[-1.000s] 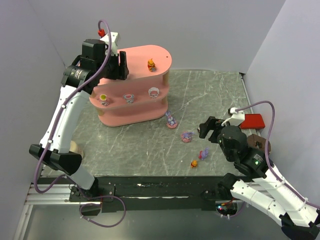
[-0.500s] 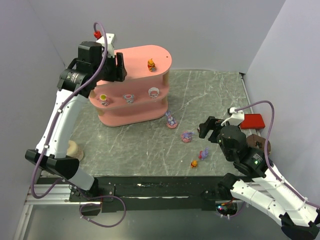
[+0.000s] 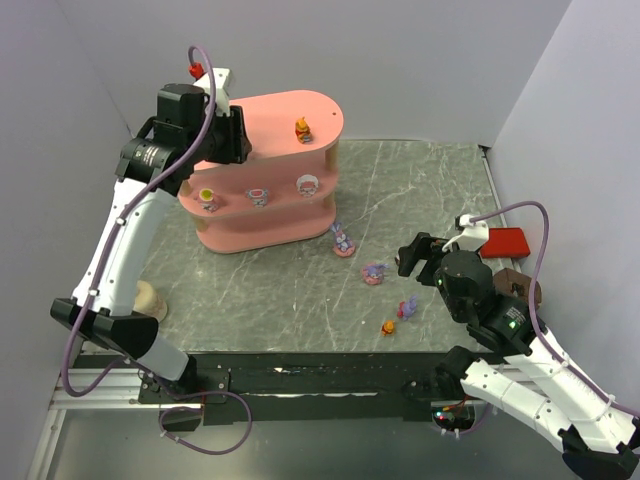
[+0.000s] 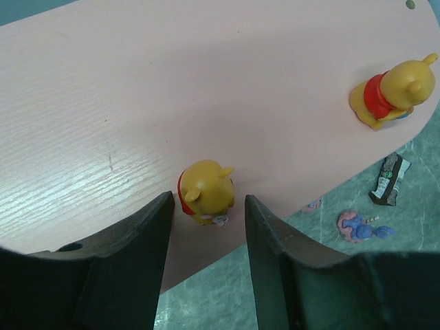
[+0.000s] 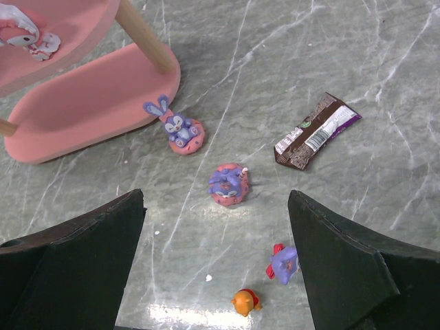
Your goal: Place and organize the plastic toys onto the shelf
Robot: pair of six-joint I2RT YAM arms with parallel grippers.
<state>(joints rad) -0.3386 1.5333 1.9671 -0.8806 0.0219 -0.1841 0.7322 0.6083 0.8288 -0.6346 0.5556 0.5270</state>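
Two yellow bears (image 4: pixel 388 93) (image 4: pixel 206 189) on top tier of pink shelf (image 4: pixel 137 103), well apart. Left gripper (image 4: pixel 207 205) jaws parted either side of nearer bear, slim gap each side, no grip. Right gripper (image 5: pixel 214 206) spread wide over table (image 5: pixel 357 62), holding nothing; three purple toys (image 5: pixel 177 129) (image 5: pixel 228 184) (image 5: pixel 283 262) and small orange bear (image 5: pixel 245 301) loose beneath

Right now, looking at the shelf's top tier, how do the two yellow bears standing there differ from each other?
The near bear sits between the open fingers of the left gripper, close to the tier's edge; the far bear stands clear of any gripper, by the rounded end. In the top view the near bear is hidden behind the left arm, while the far bear shows plainly. Both are yellow with red shirts, and both are on the shelf.
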